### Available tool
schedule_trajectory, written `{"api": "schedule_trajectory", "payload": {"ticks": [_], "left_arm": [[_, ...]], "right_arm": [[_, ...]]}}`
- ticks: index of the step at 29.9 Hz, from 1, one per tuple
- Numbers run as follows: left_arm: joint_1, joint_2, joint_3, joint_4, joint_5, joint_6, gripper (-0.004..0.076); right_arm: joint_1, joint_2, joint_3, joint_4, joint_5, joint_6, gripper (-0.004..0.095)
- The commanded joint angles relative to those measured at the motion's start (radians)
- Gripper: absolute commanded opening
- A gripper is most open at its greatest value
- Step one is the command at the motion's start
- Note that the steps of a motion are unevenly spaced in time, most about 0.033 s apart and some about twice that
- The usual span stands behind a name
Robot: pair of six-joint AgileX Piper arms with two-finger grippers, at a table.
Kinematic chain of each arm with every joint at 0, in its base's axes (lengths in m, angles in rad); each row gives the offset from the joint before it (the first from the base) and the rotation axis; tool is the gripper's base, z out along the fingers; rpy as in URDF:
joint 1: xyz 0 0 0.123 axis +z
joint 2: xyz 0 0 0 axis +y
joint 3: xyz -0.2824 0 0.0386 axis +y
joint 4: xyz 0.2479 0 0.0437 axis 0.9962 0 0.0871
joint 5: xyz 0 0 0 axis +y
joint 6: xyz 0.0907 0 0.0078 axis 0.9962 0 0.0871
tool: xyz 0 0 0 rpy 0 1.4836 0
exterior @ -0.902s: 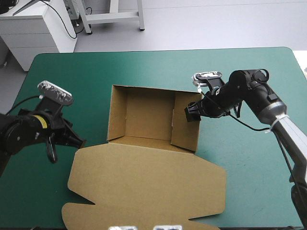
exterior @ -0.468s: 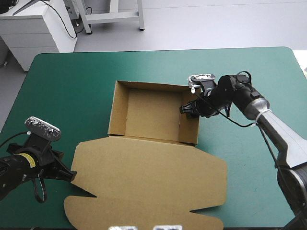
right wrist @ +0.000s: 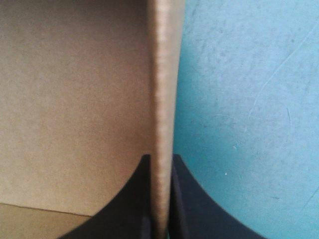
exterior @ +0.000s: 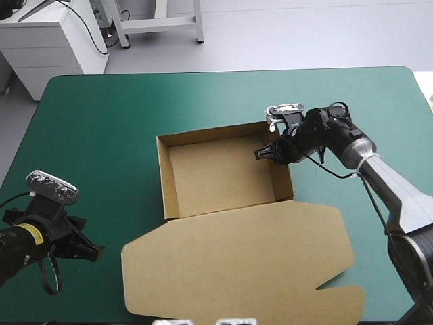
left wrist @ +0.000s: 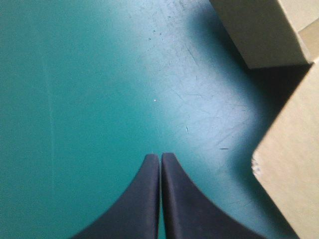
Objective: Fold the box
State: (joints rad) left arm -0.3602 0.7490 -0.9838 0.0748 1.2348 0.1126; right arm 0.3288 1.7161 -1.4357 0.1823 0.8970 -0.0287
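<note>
The brown box (exterior: 223,177) stands as an open tray near the table's middle, turned a little askew, its wide lid (exterior: 243,261) lying flat toward the near edge. My right gripper (exterior: 265,153) is shut on the box's right wall (right wrist: 163,99), one black finger inside the tray and one outside. My left gripper (exterior: 91,252) is high over bare teal-green cover at the near left, shut on nothing, its fingertips (left wrist: 160,158) meeting in a point. Ahead of it lie the tray's corner (left wrist: 264,35) and the lid's edge (left wrist: 291,169).
Teal-green cover (exterior: 101,128) lies bare on the left and far sides of the box. The lid's front tip (exterior: 338,298) reaches close to the table's near edge.
The right gripper closed onto the box's right wall and the box swung round, its lid sliding right. The left gripper drew back toward the near left corner.
</note>
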Motion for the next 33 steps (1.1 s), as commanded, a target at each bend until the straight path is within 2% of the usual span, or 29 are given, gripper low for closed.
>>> {"api": "schedule_trajectory", "payload": {"ticks": [1,7,9,12,14,19,26,33], "left_arm": [[-0.002,-0.001,-0.024,0.003,-0.040,-0.012,-0.0008],[-0.002,-0.001,-0.020,0.003,-0.040,-0.012,-0.0008],[-0.002,-0.001,-0.016,0.003,-0.040,-0.012,-0.0008],[-0.002,-0.001,-0.010,0.003,-0.040,-0.012,-0.0008],[-0.002,-0.001,-0.001,0.003,-0.040,-0.012,-0.0008],[-0.002,-0.001,0.020,0.003,-0.039,-0.012,-0.0008],[-0.002,-0.002,0.020,0.006,-0.052,-0.012,-0.0008],[-0.002,-0.002,0.020,0.006,-0.075,-0.008,-0.0008]], "right_arm": [[-0.005,-0.043,-0.048,-0.038,-0.033,-0.028,-0.0018],[-0.009,-0.047,-0.173,-0.150,-0.008,-0.028,-0.0018],[-0.009,-0.047,-0.230,-0.240,-0.001,-0.008,-0.0018],[-0.017,-0.047,-0.295,-0.435,0.011,0.047,-0.0018],[-0.049,-0.044,-0.329,-0.487,0.024,0.055,-0.0018],[-0.226,-0.023,-0.373,-0.443,0.033,0.048,-0.0020],[-0.543,0.063,-0.373,-0.257,0.013,-0.006,-0.0020],[-0.718,0.133,-0.374,-0.249,-0.042,0.001,-0.0020]]}}
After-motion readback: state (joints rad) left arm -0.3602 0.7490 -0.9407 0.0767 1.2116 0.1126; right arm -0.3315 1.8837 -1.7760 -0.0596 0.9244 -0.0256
